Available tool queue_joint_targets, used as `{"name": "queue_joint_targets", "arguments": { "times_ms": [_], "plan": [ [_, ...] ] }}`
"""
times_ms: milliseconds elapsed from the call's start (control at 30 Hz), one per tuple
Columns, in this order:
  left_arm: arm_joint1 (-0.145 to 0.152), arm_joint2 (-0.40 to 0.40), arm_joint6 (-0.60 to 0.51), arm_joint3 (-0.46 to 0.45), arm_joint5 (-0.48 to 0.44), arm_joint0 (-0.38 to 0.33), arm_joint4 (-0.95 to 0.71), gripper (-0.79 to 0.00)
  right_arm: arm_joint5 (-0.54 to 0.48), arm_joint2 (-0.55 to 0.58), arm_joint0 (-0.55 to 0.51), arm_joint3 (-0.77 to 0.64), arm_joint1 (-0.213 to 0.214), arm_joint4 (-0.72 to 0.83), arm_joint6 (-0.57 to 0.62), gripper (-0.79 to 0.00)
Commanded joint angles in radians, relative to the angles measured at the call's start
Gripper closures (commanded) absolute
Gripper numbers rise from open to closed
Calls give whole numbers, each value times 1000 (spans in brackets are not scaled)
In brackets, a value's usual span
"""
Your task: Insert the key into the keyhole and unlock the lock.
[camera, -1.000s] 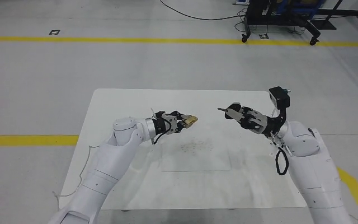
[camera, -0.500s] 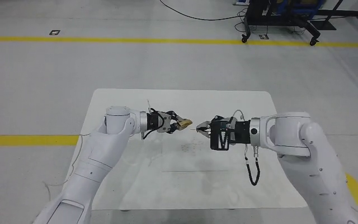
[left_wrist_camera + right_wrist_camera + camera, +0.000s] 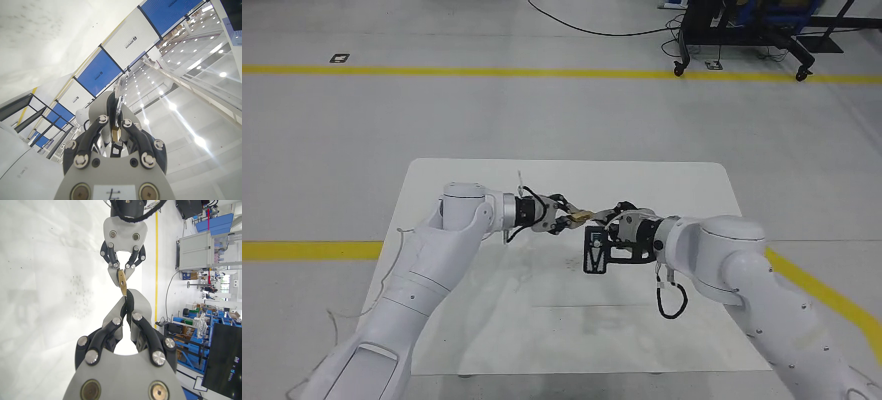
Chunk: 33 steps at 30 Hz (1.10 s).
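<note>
Insertion step, key not seated yet. Left claw (image 3: 122,278) pinched the brass padlock (image 3: 122,283), surface (image 3: 492,330) underneath it. Right claw (image 3: 127,300) pinched the key (image 3: 120,105), tip at the padlock's edge, just beside its keyhole (image 3: 122,282). Next, probably: re-aim tip, push straight, twist.

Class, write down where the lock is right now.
In the top view the lock is in the left gripper above the table's middle, close against the right gripper and its key.
</note>
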Motion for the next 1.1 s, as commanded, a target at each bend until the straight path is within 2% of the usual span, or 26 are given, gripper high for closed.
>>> {"name": "queue_joint_targets", "arguments": {
  "times_ms": [0,500,1067],
  "plan": [
    [-2,0,33,-2,-6,4,-8,0,8,-8,5,6,-1,4,-9,0],
    [-10,9,144,-35,-29,19,-55,0,12,-46,35,37,-2,-37,54,0],
    [-7,12,161,-44,-61,25,-51,0,12,-72,47,29,-2,-63,95,0]
  ]
}}
